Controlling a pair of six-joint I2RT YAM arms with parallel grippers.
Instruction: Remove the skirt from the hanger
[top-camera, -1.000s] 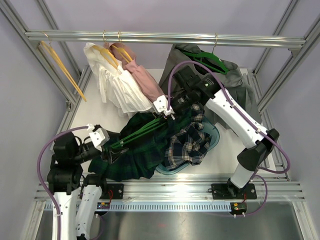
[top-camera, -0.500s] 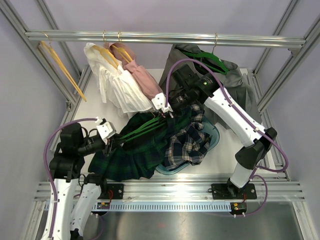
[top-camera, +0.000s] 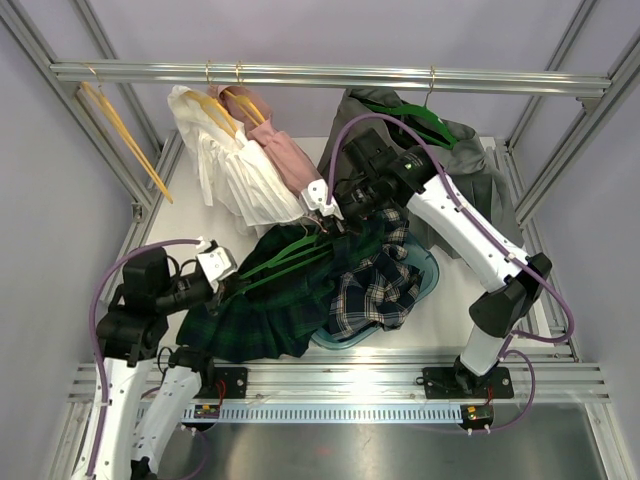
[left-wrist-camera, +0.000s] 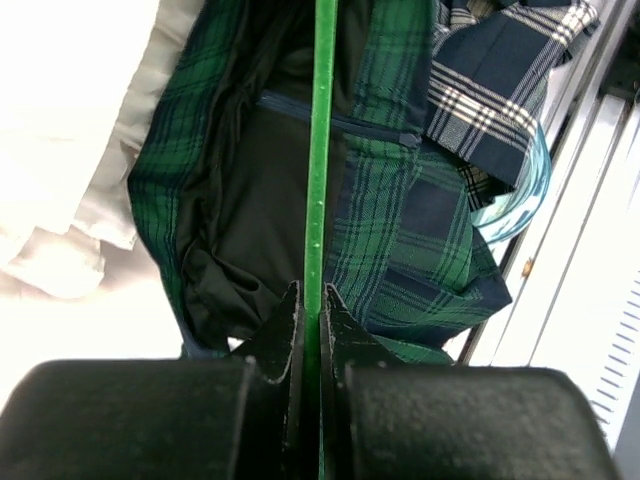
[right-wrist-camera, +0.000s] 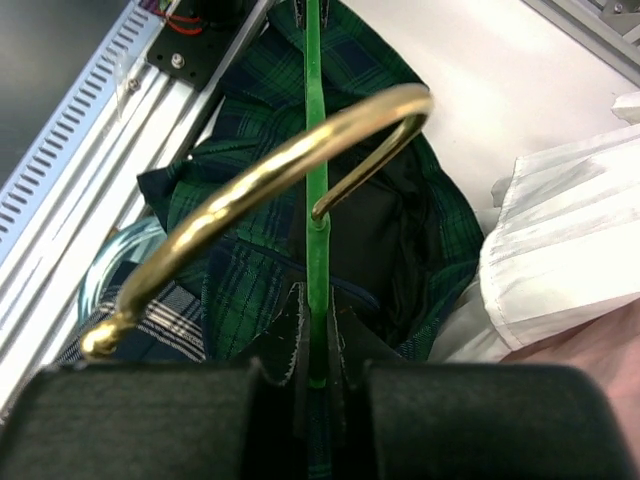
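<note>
I count two arms, one plaid skirt and five hangers. Four hangers are hooked on the overhead rail (top-camera: 320, 75): one bare wooden hanger (top-camera: 128, 143) at far left, and three that carry a white garment (top-camera: 240, 180), a pink garment (top-camera: 290, 160) and a grey garment (top-camera: 470, 150).

The fifth, a green hanger (top-camera: 285, 258) with a brass hook (right-wrist-camera: 270, 190), is off the rail, low over the white table (top-camera: 190, 210). Both grippers have hold of it. The left gripper (top-camera: 228, 287) is clamped on one thin green bar near the hanger's near end. The right gripper (top-camera: 335, 225) is pinched on the green stem just beside the hook. Each wrist view shows the fingers pressed tight against the plastic.

The skirt (top-camera: 270, 305) is dark green and navy tartan with a black lining. It lies crumpled on the table between the arms, off the hanger and beneath its bars. The left wrist view shows its waist gaping open and a dark zip (left-wrist-camera: 340, 117) running across under the bar.

Touching its right side lies one navy-and-white plaid garment (top-camera: 375, 290), heaped in a single clear blue bowl (top-camera: 432, 270).
</note>
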